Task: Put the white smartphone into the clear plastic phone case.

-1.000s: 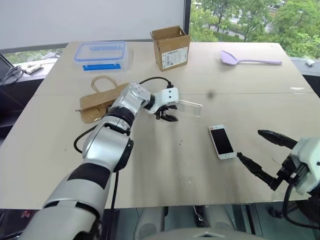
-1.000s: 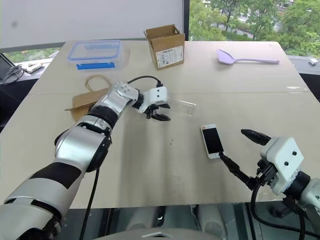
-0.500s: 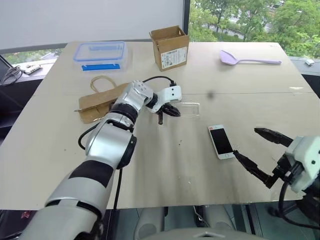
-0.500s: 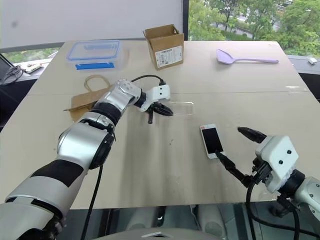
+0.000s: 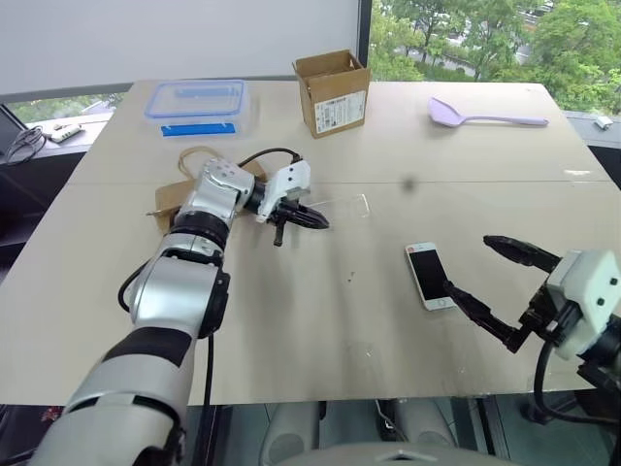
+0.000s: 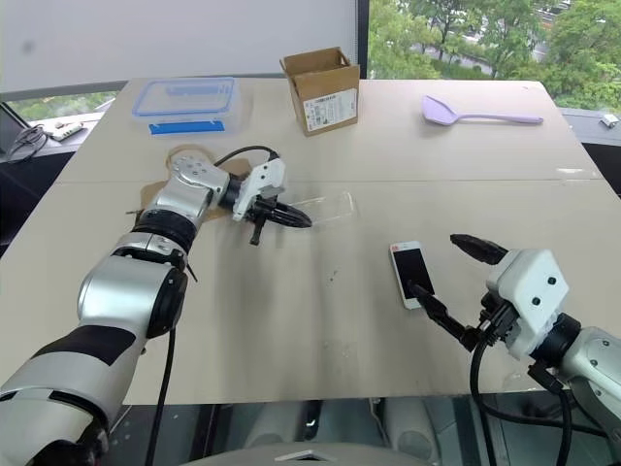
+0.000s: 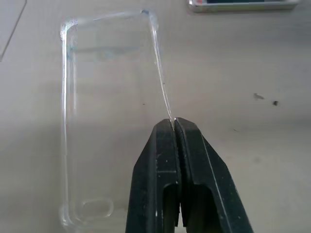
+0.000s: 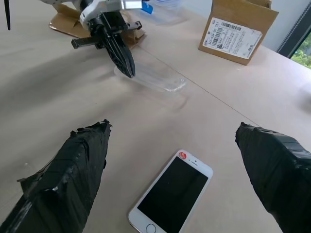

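The setting was an office or test room on an upper floor. A large pale table (image 5: 505, 175) filled the centre of the frame. A white roller blind (image 5: 175, 39) covered the window at upper left, and treetops (image 5: 466, 29) stood beyond the glass at upper right. Cables (image 5: 21, 146) lay on the sill at far left. A labelled cardboard box (image 5: 333, 92) stood at upper centre.

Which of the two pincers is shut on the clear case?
The left pincer: its fingers are closed on one long edge of the case. The right pincer stands wide open over the phone.
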You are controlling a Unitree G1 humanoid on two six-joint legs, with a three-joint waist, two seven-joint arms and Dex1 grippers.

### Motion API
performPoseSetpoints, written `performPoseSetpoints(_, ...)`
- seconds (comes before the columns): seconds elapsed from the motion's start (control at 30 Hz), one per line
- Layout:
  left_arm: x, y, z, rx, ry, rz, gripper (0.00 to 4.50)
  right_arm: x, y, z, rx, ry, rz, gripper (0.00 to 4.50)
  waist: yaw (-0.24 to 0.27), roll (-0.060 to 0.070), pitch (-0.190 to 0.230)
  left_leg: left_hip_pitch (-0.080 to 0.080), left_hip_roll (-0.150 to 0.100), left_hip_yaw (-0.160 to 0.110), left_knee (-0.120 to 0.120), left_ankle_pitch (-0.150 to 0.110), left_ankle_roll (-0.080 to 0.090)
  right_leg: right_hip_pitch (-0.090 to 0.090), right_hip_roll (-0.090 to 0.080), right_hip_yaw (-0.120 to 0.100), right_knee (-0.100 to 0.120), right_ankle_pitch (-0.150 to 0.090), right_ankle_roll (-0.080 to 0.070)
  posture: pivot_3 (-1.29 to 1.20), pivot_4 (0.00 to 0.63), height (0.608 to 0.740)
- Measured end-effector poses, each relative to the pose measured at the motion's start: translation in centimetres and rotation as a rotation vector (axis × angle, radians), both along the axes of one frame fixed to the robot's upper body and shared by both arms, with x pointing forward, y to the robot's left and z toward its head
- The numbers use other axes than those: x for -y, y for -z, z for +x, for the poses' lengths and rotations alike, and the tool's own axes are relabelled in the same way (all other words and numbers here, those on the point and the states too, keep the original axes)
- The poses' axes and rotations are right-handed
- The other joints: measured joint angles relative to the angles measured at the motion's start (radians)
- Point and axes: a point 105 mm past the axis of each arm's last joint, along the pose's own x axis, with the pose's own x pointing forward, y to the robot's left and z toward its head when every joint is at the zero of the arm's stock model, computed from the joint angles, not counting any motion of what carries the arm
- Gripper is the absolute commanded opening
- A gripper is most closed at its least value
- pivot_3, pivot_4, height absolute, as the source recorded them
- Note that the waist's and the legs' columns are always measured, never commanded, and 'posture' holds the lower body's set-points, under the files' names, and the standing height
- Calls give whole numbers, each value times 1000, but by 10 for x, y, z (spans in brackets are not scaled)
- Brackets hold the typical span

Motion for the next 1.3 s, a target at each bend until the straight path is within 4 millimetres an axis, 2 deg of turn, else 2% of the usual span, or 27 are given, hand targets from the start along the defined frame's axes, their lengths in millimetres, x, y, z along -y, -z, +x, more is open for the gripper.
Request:
performPoseSetpoints(0.07,-4,2,-6,19,35,13,42,0,1,0,-4,1,-3,4500,-1,0,0,0,1,0,0,0,0,0,0,1,0,0,-1,0,150,740)
performPoseSetpoints(0.27,-18,30,-31,26,108,101,42,1,16,-6,-72,-1,-16,4500,-2,0,0,1,4,1,0,0,0,0,0,1,1,1,-2,0,150,740)
performPoseSetpoints(0.43,-20,34,-49,42,139,117,42,4,25,-11,-115,8,-16,4500,1,1,0,1,4,1,1,0,0,0,0,1,1,0,-2,0,150,740)
performPoseSetpoints(0.53,-10,39,-55,51,141,112,42,3,26,-12,-122,8,-11,4500,3,1,0,1,4,1,2,0,0,0,0,1,1,-2,-4,0,150,740)
performPoseSetpoints(0.67,1,36,-53,67,133,108,42,2,27,-13,-127,2,-5,4500,3,1,-1,1,4,1,2,0,0,1,0,1,1,-3,-4,0,150,740)
performPoseSetpoints(0.87,15,43,-54,54,168,167,42,4,33,-14,-168,23,-7,4500,4,1,-1,1,4,1,2,0,0,1,0,1,1,-3,-4,0,150,740)
performPoseSetpoints(1.17,50,42,-50,71,201,169,42,4,38,-16,-189,48,-26,4500,10,1,-1,1,3,1,3,0,0,1,0,1,1,-3,-4,0,150,740)
performPoseSetpoints(1.3,55,44,-50,56,191,159,42,2,39,-13,-191,67,-23,4500,7,1,-1,1,3,1,3,0,0,1,0,1,1,-3,-4,0,150,740)
